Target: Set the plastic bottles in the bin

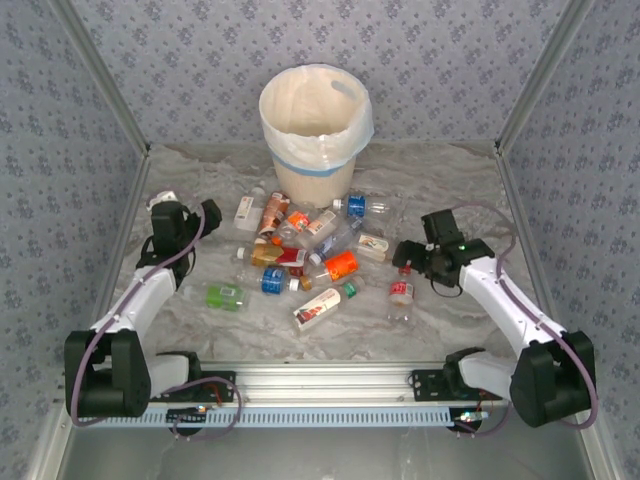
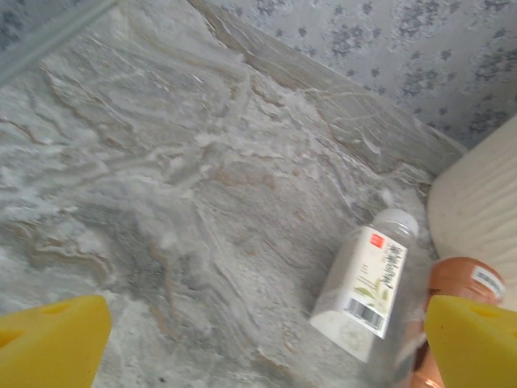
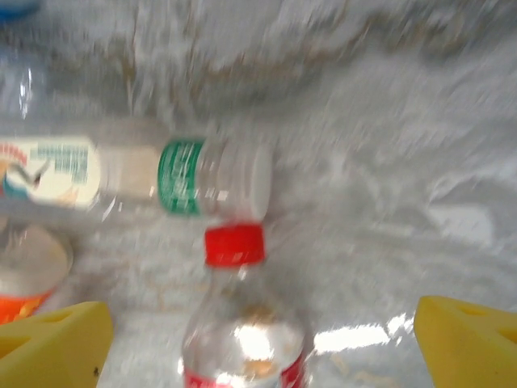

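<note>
The plastic bottles lie on their sides in a loose heap across the middle of the marbled table, just in front of the bin; the bin stands upright at the far side, its white bag folded over the rim; one green-labelled bottle lies apart to the left of the heap.

At the heap's right edge the right gripper has its yellow pads spread wide on either side of a clear red-capped bottle, touching it on neither side; beyond the cap a green-banded bottle lies crosswise; this wrist view is blurred.

The left gripper is also spread wide and pinches nothing; mostly bare table lies between its pads. A white-labelled bottle lies ahead near its right pad, beside a copper-coloured bottle close to the bin's cream wall.
</note>
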`<state>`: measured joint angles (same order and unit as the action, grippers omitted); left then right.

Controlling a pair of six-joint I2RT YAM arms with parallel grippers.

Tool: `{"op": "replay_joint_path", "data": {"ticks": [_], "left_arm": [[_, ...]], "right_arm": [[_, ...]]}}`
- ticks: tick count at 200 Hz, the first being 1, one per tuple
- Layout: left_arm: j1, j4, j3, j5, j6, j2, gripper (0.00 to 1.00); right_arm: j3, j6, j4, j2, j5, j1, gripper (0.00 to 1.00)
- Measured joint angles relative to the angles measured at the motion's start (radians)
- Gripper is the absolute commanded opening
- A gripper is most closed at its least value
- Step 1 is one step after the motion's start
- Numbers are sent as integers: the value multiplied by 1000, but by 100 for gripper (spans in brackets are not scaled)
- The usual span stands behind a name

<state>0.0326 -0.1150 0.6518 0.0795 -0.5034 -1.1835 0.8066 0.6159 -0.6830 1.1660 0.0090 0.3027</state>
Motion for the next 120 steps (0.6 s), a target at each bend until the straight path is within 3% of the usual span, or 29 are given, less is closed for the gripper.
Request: {"op": "replay_joint_path", "data": {"ticks": [46, 120], "left_arm": [[0, 27, 0, -48, -41, 2, 100], [0, 60, 10, -113, -32, 10, 100]], "right_arm": [[-8, 117, -40, 83, 19, 146, 91], [-11, 112, -15, 230, 48, 154, 81]]}}
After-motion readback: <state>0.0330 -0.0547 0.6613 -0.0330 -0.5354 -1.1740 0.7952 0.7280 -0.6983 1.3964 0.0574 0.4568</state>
